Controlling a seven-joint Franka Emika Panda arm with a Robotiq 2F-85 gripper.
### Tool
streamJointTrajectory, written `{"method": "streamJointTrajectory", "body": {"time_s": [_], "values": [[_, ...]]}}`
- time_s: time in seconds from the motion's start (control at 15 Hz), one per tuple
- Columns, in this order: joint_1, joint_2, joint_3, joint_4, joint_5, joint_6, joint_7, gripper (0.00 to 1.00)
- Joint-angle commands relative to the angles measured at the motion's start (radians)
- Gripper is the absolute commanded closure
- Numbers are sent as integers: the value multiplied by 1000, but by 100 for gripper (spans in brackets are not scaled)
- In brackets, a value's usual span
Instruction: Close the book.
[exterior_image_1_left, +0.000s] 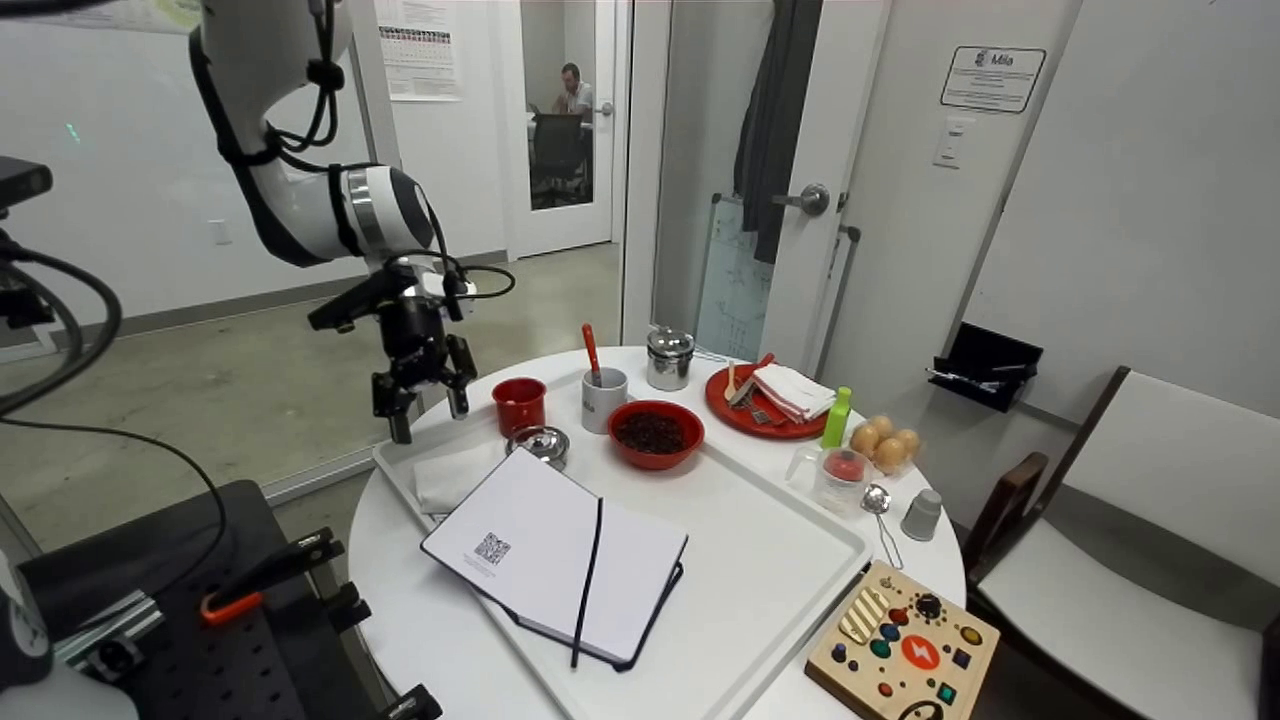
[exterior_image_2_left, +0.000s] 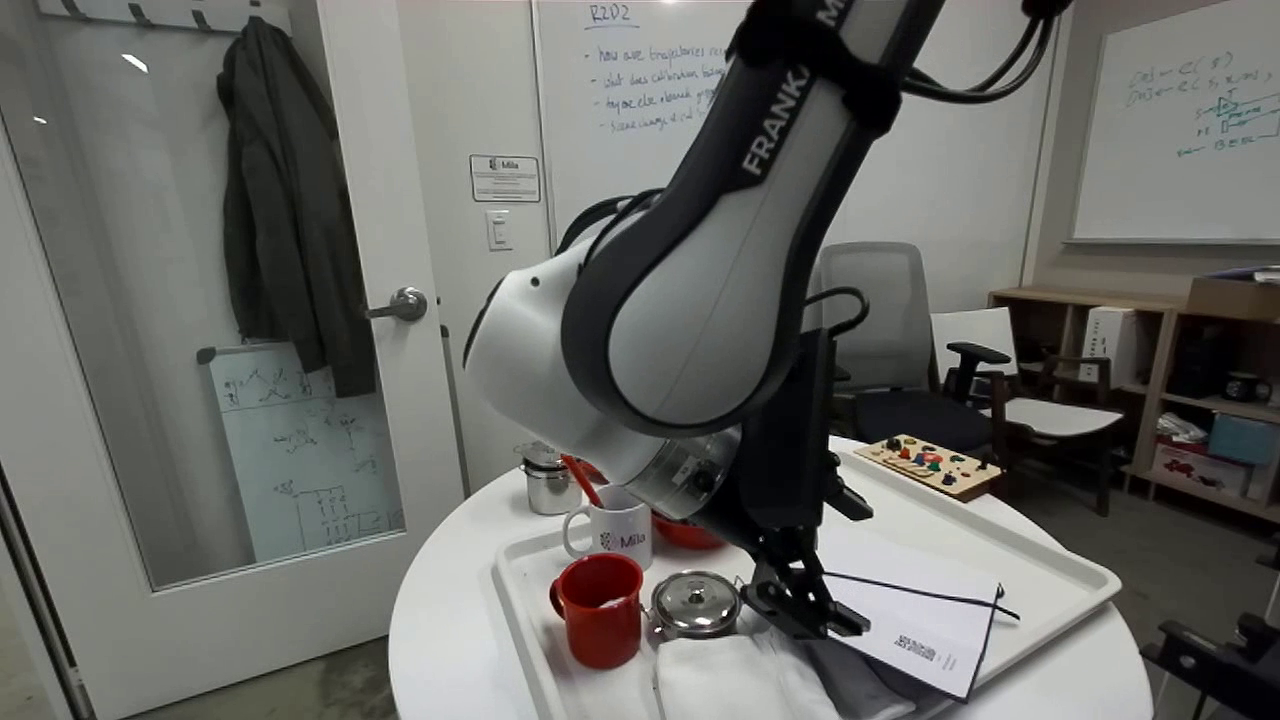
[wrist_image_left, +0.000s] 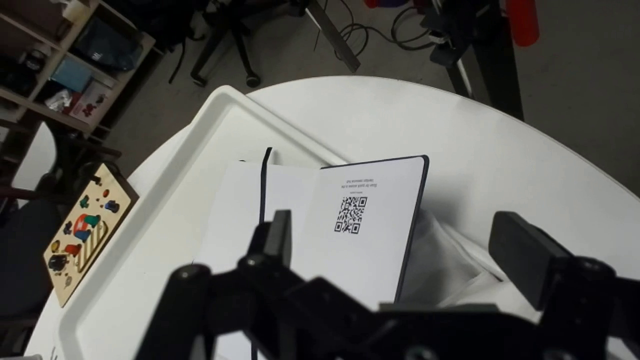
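The book lies open on the tray, white pages up, with a dark cover edge and a black strap across the pages. It also shows in an exterior view and in the wrist view. Its half with a QR code leans up over a white cloth. My gripper is open and empty, pointing down above the tray's corner, apart from the book. In the wrist view, the cover's free edge shows between the spread fingers. In an exterior view the gripper covers part of the book.
The white tray sits on a round table. A red mug, a lidded steel pot, a white mug and a red bowl stand near the gripper. A wooden board lies at the table's edge.
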Motion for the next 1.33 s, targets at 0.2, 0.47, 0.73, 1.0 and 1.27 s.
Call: {"method": "streamJointTrajectory", "body": {"time_s": [0.2,0.47,0.73,1.0,1.27], "values": [[3,51,-13,49,0,100,-61,0],[-4,48,-13,53,-4,149,-102,0],[21,72,-40,67,-20,143,-30,0],[51,108,-80,83,-31,133,55,0],[72,148,-110,105,-41,123,114,0]]}}
